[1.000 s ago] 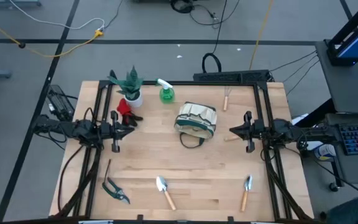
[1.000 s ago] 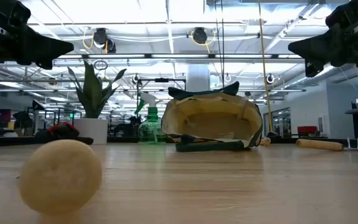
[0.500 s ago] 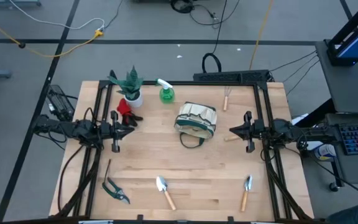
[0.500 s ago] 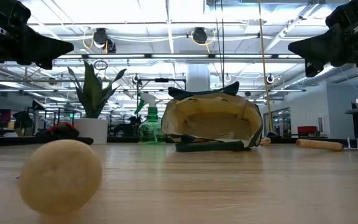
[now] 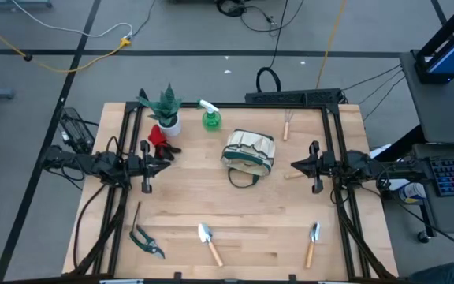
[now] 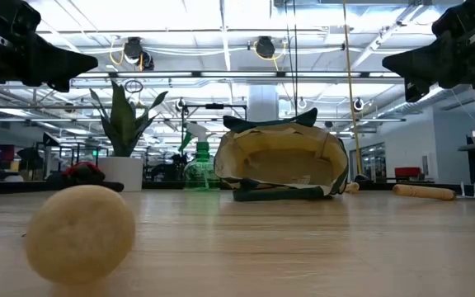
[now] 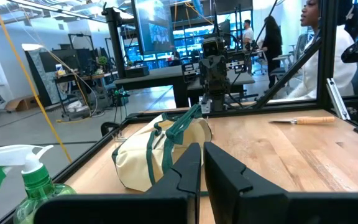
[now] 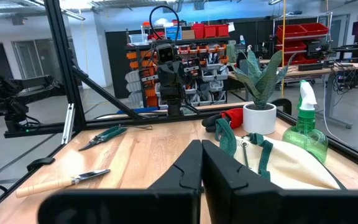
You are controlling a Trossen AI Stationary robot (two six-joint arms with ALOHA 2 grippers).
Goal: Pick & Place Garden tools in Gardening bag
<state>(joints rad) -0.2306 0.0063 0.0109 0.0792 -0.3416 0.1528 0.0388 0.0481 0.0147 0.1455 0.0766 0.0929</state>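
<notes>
1. On your left, the left gripper (image 5: pixel 167 164) hangs above the table (image 5: pixel 243 213), well left of the round beige canvas gardening bag (image 5: pixel 249 151) with dark green trim; its fingers (image 7: pixel 188 167) are nearly pressed together, a thin slit between them, pinching nothing.
2. Left of the bag, at the far edge: a red item (image 5: pixel 158 136), a green spiky plant in a white pot (image 5: pixel 166 110), and a green spray bottle with white nozzle (image 5: pixel 210 116).
3. Near edge, left of the bag: dark pruning shears (image 5: pixel 146 241); below the bag, a wooden-handled metal trowel (image 5: pixel 209 243).
4. The bag lies tipped on its side at the table's middle, apart from both grippers.
5. Right of the bag: a thin wooden-handled tool (image 5: pixel 287 126) at the far side, a second wooden-handled trowel (image 5: pixel 312 242) at the near edge.
6. The right gripper (image 5: pixel 294 165) hangs right of the bag, fingers (image 8: pixel 188 165) pressed together, empty.
</notes>
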